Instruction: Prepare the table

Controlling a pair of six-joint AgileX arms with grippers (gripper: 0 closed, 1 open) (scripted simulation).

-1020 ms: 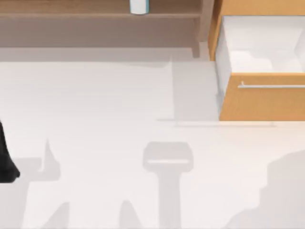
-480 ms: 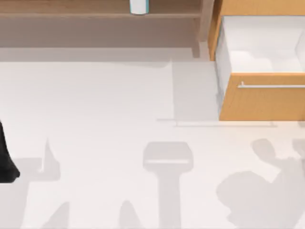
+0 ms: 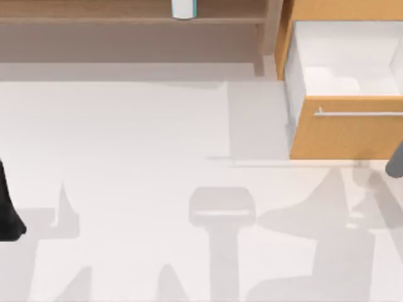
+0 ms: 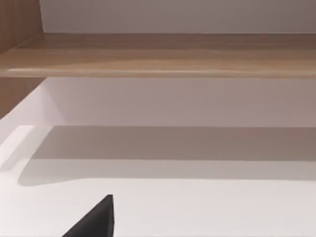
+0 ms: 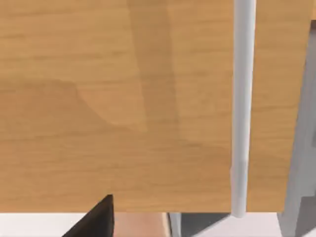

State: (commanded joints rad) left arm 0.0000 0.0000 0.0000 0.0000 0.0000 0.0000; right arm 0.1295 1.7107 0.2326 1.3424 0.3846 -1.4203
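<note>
Worktop: the white worktop point(image 3: 126, 138) spreads across nearly all of the top view, bare in the middle, with a tan wooden shelf unit point(image 3: 126, 16) along its far edge and an orange-wood drawer cabinet point(image 3: 343, 129) at the far right.

Drawer: the drawer point(image 3: 346, 60) stands pulled out, its white inside open to the camera above; the silver bar handle point(image 3: 359, 114) runs across its front panel.

Shelf item: a small white cylinder with a teal edge point(image 3: 184, 8) sits on the shelf, well apart from both arms.

Step in hand: you appear to be dealing with the drawer, most likely about to push it shut or to reach into it; from the task wording alone you cannot say which.

Right arm: a grey part of the right arm point(image 3: 395, 158) shows at the right edge, just beside the drawer front. Its wrist view looks straight at the wood panel point(image 5: 123, 98) with the handle point(image 5: 243, 98) close by.

Right pincer: one dark fingertip point(image 5: 96, 219) shows near the panel; you cannot tell how far apart the fingers stand, nor whether they touch the wood. Nothing shows between them.

Left arm: parked at the left edge of the worktop point(image 3: 7, 207); you cannot tell its pincer's opening.

Next move: line the right pincer up squarely with the handle or panel before pressing or gripping.
</note>
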